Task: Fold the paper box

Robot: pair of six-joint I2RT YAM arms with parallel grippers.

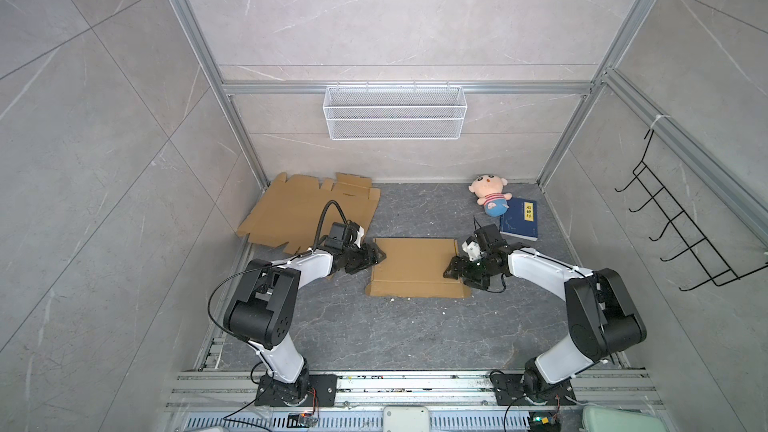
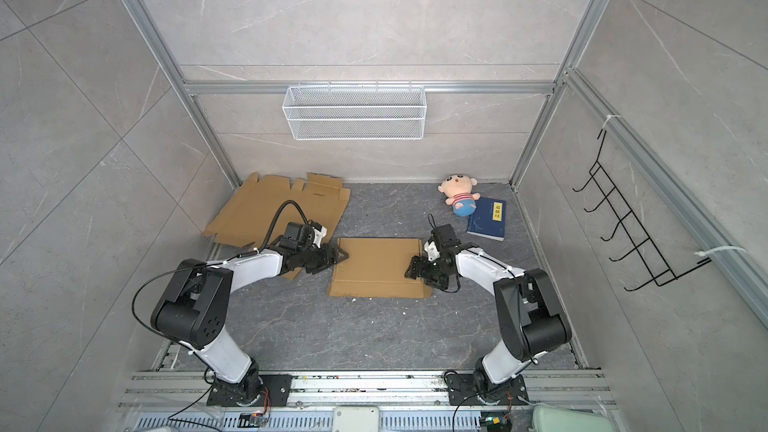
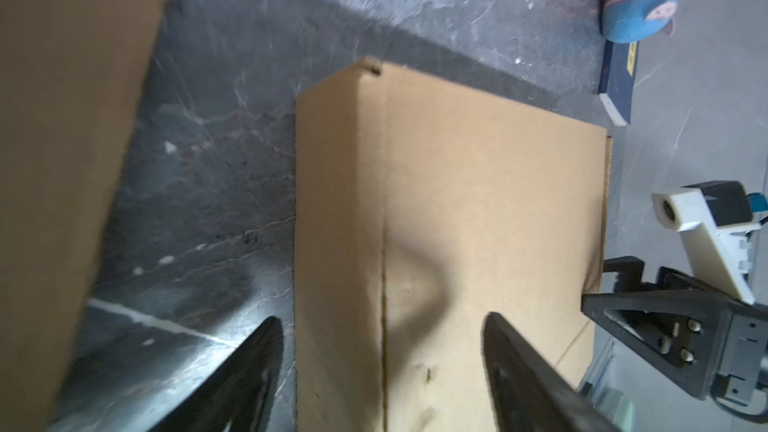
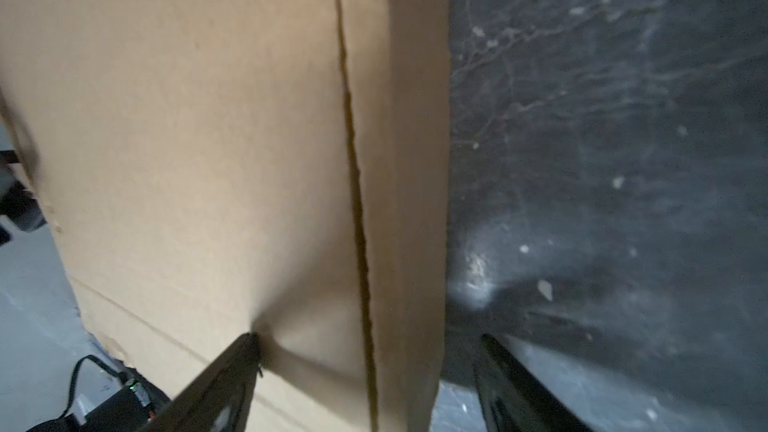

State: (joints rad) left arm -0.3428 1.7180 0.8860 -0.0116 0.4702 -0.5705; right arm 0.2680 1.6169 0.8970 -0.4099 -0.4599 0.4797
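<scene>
Paper box (image 1: 415, 265) of plain brown cardboard lies low and closed in the middle of the dark grey marbled surface (image 1: 374, 334), between my two arms, with its long sides running across both top views. My left fingers (image 3: 253, 367) are spread apart and grasp nothing: they straddle the box's left end, one hanging over the bare surface just beside the cardboard wall and the other over the box top. My right fingers (image 4: 224, 376) are spread apart too, at the opposite end; one tip touches the box top, where the cardboard dimples slightly around it, and its partner stands past the edge, above the surface, holding nothing. A dark slit runs along the top close to that right end. Whether my left fingertips touch the cardboard I cannot tell. Behind my left arm a large flat unfolded sheet of brown cardboard (image 1: 299, 209) rests in the far left corner, partly leaning up the wall. In the far right corner sit a small plush doll in a striped shirt (image 1: 490, 199) and, touching it, a dark blue book with a yellow label (image 1: 519, 220), both well apart from the box.
</scene>
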